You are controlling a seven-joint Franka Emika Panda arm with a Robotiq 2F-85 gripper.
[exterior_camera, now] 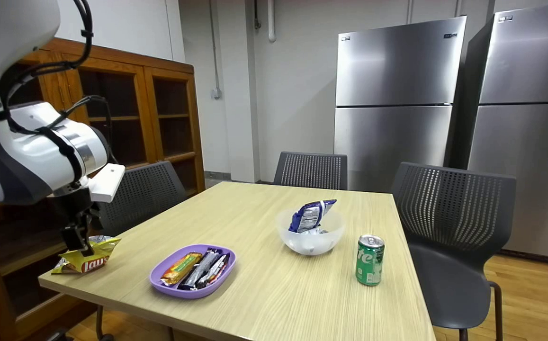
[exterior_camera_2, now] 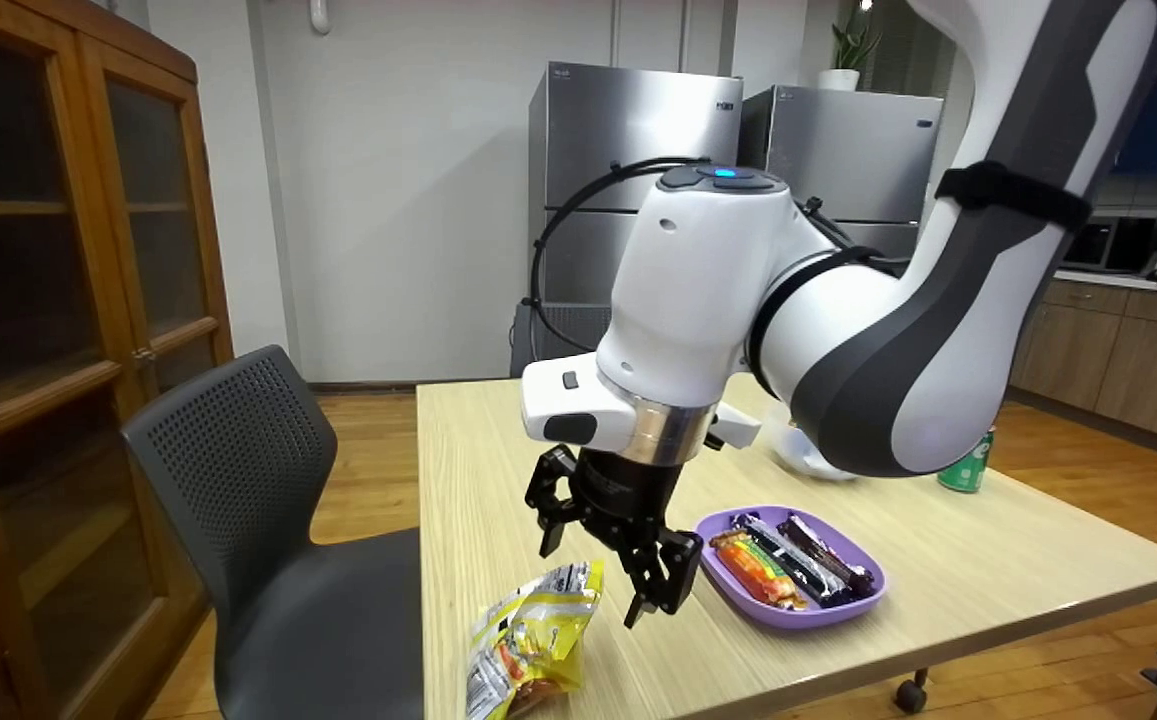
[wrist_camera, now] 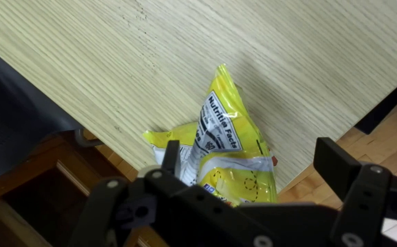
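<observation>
- Gripper (exterior_camera_2: pixel 590 580), at the end of a white arm (exterior_camera_2: pixel 708 290): it points down, fingers spread wide apart, nothing held. The gap looks broad enough to leave room for the bulk of the yellow bag (wrist_camera: pixel 227 147).
- The bag sits on the table (exterior_camera: pixel 245 213), near a corner, below the gripper. In the wrist view it shows between the fingers; I cannot tell whether either touches it.
- Folds seem to stiffen the bag, so one sealed end rises from the wood rather than lying flat.
- Near it, a purple tray (exterior_camera: pixel 191 294) holds three wrapped bars (exterior_camera: pixel 202 269) side by side; its raised rim probably keeps them together.
- Farther off, a white bowl (exterior_camera: pixel 309 246) appears to prop up a tilted blue pack (exterior_camera: pixel 310 217), its top above the rim.
- Near the bowl, a green can (exterior_camera: pixel 370 260) stands upright.
</observation>
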